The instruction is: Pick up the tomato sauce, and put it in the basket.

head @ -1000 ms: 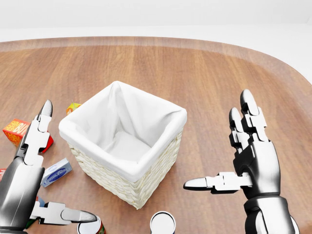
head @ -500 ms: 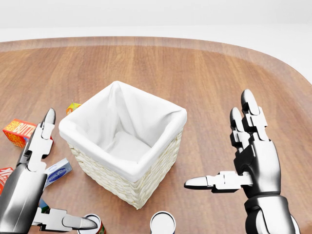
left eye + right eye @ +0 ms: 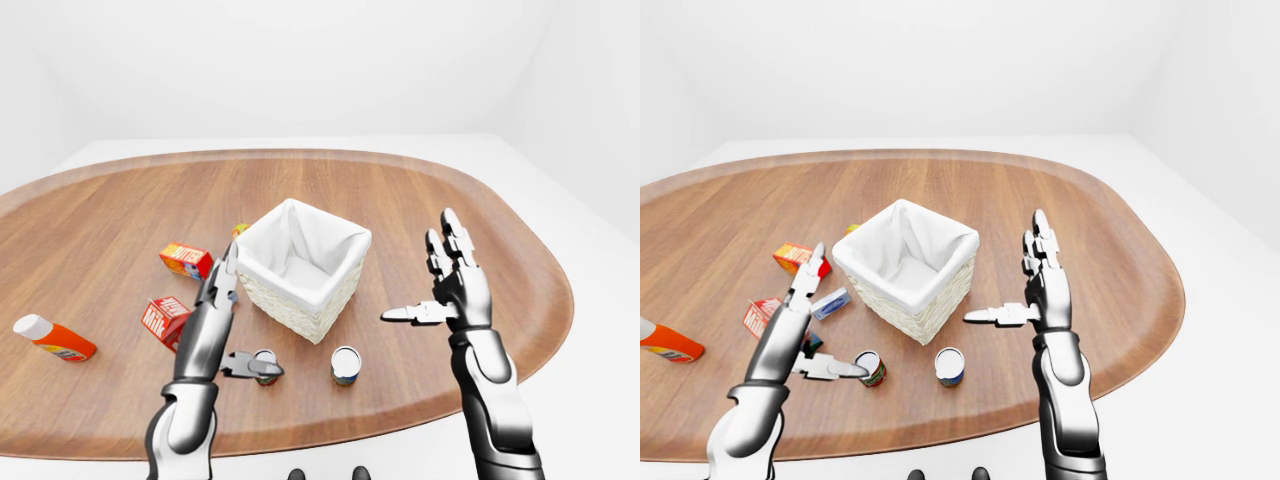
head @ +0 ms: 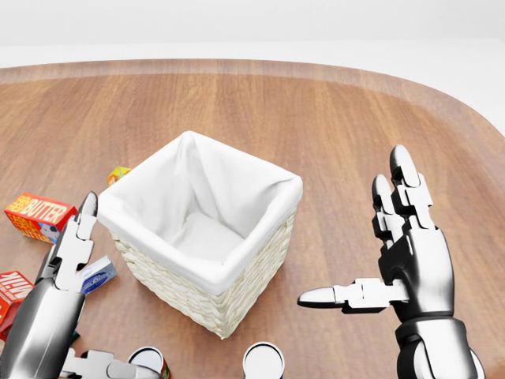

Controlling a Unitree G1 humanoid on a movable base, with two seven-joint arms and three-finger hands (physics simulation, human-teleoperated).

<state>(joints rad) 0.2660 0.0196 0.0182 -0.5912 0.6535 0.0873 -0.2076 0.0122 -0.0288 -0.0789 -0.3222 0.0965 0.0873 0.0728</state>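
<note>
The red-labelled cylindrical tomato sauce can (image 3: pixel 871 368) is standing on the rounded wooden tabletop (image 3: pixel 420 200), just below the white-lined woven wicker basket (image 4: pixel 207 235). The left hand (image 3: pixel 800 330) is hovering beside it, fingers apart. The right hand (image 4: pixel 402 253) is holding its fingers spread. An orange carton (image 4: pixel 39 215) is reading "BUTTER".

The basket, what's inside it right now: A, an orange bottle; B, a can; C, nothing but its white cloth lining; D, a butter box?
C: the basket shows only its white lining, while both cans stand on the table below it in the right-eye view.
</note>
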